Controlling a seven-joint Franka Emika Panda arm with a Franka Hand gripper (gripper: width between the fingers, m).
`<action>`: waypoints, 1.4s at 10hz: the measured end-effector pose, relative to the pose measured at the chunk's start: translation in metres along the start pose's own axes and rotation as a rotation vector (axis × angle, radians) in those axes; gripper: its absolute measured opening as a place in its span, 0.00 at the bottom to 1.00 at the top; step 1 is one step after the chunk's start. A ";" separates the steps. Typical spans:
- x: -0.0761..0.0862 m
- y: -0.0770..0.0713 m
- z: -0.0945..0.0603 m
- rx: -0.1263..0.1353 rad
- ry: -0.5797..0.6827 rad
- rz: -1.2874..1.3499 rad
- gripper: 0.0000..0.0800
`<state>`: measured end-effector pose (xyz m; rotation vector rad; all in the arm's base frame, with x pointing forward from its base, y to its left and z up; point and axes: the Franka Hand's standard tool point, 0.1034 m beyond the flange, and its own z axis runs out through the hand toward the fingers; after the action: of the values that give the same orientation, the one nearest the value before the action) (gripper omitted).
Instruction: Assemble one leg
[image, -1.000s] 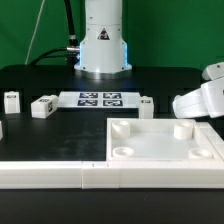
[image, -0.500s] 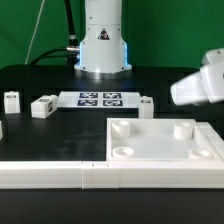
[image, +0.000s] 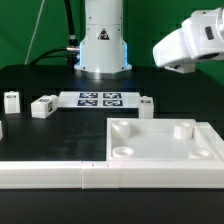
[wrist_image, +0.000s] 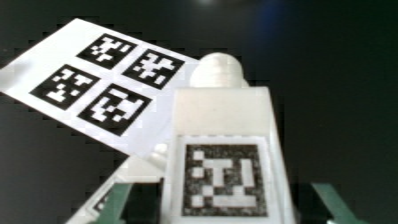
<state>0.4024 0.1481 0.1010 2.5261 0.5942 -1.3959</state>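
Left to centre, loose legs (image: 42, 107) lie on the desk (image: 30, 140) by the marker board (image: 100, 99). Lower right, the panel (image: 160, 150) shows empty sockets. Upper right, the pincer (image: 168, 52) clasps one leg (wrist_image: 217, 130) aloft; seating it remains.

- Exterior view: bright, even light from above; white tabletop panel (image: 160, 145) close to washed out, its sockets shown only by faint grey shading.
- Black counter (image: 30, 85) reads dark and flat.
- Arm (image: 190, 42) not smeared, edges fairly clear.
- Wrist view: leg (wrist_image: 222, 140) near the lens, soft focus, tag fuzzy; marker board (wrist_image: 107, 75) slightly crisper.
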 end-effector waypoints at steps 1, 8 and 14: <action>0.008 0.003 -0.010 -0.001 0.112 0.008 0.36; -0.003 0.076 -0.025 -0.046 0.775 -0.015 0.36; 0.015 0.072 -0.077 -0.041 1.038 -0.013 0.36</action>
<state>0.4999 0.1141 0.1283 3.0545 0.7451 0.0534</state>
